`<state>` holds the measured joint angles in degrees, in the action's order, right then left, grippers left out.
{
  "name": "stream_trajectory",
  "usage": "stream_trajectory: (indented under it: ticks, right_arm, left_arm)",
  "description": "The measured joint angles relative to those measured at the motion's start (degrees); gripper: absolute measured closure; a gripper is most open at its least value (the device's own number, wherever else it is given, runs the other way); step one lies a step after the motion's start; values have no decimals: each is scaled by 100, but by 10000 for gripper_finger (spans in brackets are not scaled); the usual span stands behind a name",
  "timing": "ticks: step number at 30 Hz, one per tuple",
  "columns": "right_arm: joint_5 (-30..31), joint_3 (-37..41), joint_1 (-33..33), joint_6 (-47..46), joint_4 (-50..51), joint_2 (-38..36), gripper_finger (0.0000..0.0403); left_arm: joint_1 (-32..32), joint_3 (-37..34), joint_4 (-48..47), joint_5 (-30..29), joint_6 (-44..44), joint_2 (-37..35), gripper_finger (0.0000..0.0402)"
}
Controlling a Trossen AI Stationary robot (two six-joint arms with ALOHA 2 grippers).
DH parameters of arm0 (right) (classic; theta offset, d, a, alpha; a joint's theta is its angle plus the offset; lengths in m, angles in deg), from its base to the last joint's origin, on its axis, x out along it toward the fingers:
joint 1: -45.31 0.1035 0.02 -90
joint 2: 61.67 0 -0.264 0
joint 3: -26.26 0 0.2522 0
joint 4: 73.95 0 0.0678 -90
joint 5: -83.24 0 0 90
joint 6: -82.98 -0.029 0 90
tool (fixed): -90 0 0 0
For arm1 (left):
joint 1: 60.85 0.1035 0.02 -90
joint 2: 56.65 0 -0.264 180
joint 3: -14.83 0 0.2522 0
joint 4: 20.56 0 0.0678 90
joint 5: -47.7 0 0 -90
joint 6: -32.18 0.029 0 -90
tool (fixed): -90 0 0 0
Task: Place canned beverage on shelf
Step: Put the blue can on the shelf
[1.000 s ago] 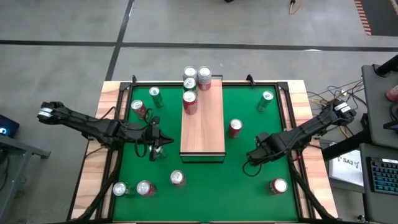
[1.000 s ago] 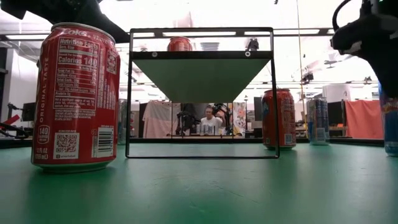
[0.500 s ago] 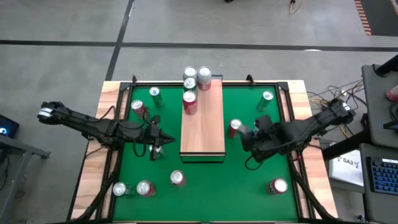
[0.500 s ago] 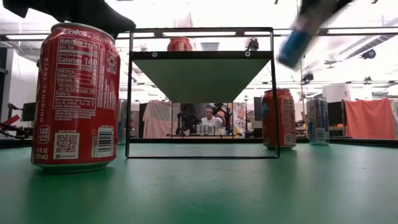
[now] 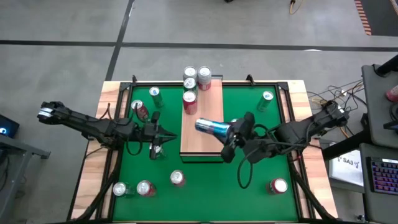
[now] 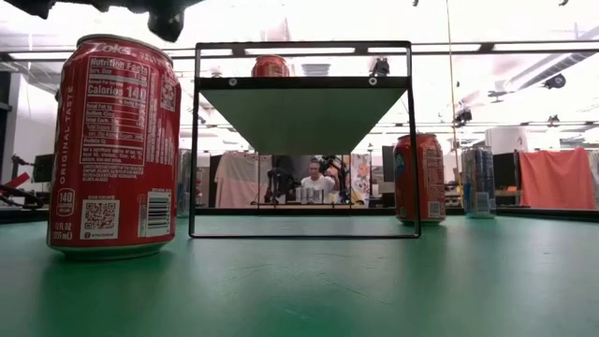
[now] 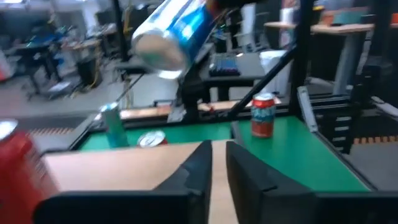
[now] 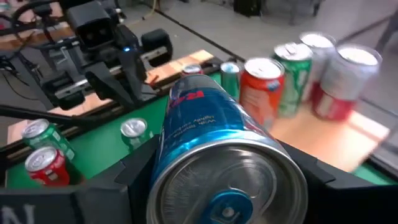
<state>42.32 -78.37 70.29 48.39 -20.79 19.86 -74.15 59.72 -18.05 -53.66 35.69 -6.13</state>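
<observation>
Over the shelf [image 5: 202, 134] — unseen from low view — right end effector [image 5: 231, 135] clamps a blue can [image 5: 212, 128].

Shelf [image 5: 202, 140]: one. Arms [image 5: 93, 126]: two. Blue can [image 5: 210, 128]: one, off the surface. Cans at shelf's far end [image 5: 189, 99]: four, tight cluster. Loose on green surface [image 5: 205, 193]: at least four red cans [image 5: 178, 178], four green cans [image 5: 154, 93].

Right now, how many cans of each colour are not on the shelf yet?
Red cans: 5
Green cans: 4
Blue cans: 1
Total: 10
</observation>
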Motion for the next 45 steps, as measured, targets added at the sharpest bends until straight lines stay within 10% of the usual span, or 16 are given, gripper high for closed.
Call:
stream_trajectory:
  ticks: [17,45]
  right_arm:
    - [-24,-8,-269,122,-540,864,177]
    - [-1065,-11,-1002,414,-1304,1041,177]
  left_arm:
    - [-11,0,1207,-157,1075,353,112]
    - [28,0,2621,-1662,3506,1869,99]
